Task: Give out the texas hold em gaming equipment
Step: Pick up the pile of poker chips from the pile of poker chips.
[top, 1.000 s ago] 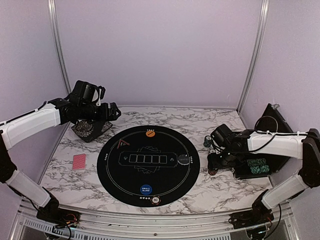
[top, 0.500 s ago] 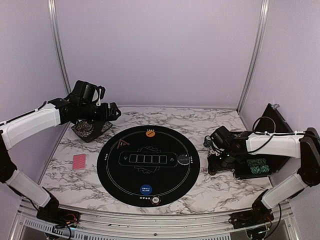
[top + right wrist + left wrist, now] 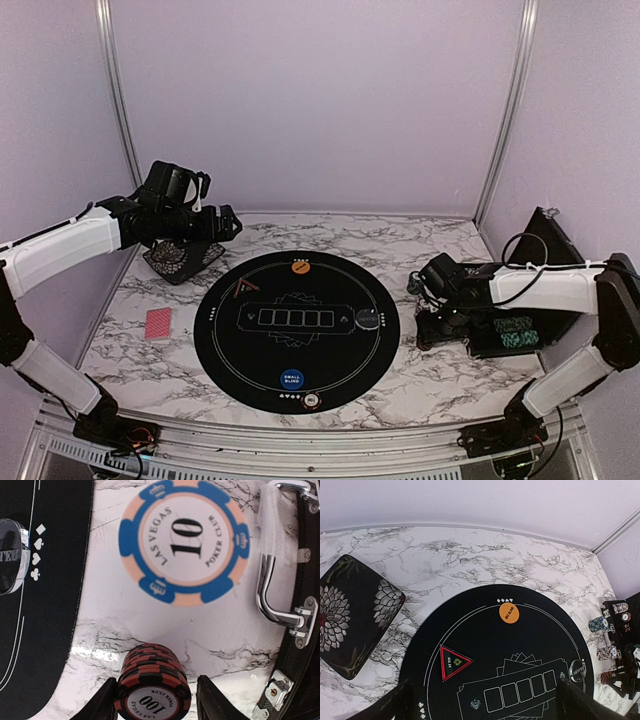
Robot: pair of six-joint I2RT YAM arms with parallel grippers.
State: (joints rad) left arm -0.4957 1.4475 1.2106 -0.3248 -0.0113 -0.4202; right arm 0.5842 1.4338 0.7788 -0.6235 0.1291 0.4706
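Here the right gripper (image 3: 154, 702) sits low over the marble table (image 3: 165, 625). Its fingers (image 3: 107, 700) stand either side of a short stack of red chips (image 3: 152, 677) marked 100, in the strip between the round black mat (image 3: 45, 630) and the chip case (image 3: 305, 640). The pads look very close to the stack's rim, but from this angle I cannot tell whether they have bitten. The left gripper (image 3: 222, 224) hangs released and empty above the floral pad (image 3: 350, 615) at the back left. The step in hand looks like taking this stack for a seat on the mat. To do it well, centre the stack so both pads meet it together, since an early touch on one side would likely shear the top chips off. Grip low enough to catch the bottom chip, squeeze gently and lift straight up. The blue-edged 10 chip (image 3: 182, 540) just beyond and the case's chrome handle (image 3: 267, 595) leave little room, so any sideways move is best saved until the stack is well clear.
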